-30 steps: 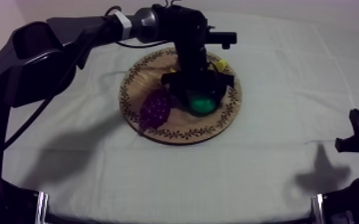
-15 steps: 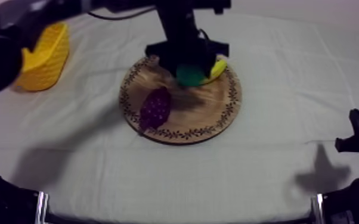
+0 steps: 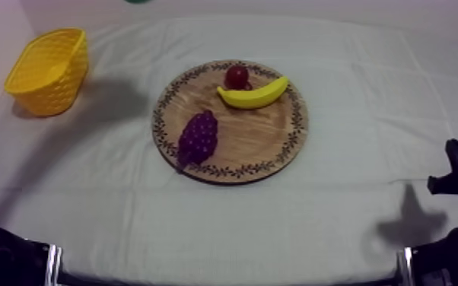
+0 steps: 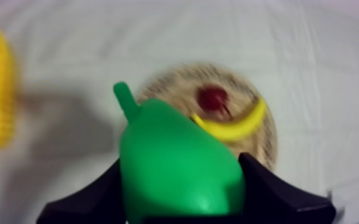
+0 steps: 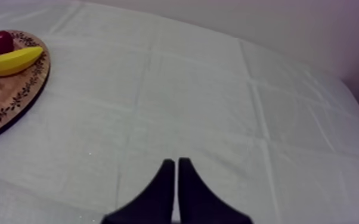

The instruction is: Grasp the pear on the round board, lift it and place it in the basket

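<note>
Top view, from the left: the yellow basket (image 3: 47, 70) stands on the table (image 3: 338, 220), well apart from the wooden board (image 3: 255, 144) at the middle. The board carries the grapes (image 3: 198, 137), the small red fruit (image 3: 236, 76) and, just beside it, the banana (image 3: 252, 93). Left wrist view: the left fingers (image 4: 92, 199) are clamped round the green pear (image 4: 176, 167), one on each flank, held off the board above the cloth. Right wrist view: the right fingers (image 5: 164, 190) lie pressed together in a narrow wedge over bare cloth

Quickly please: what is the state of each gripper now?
Left gripper: shut on the pear.
Right gripper: shut, holding nothing.
</note>
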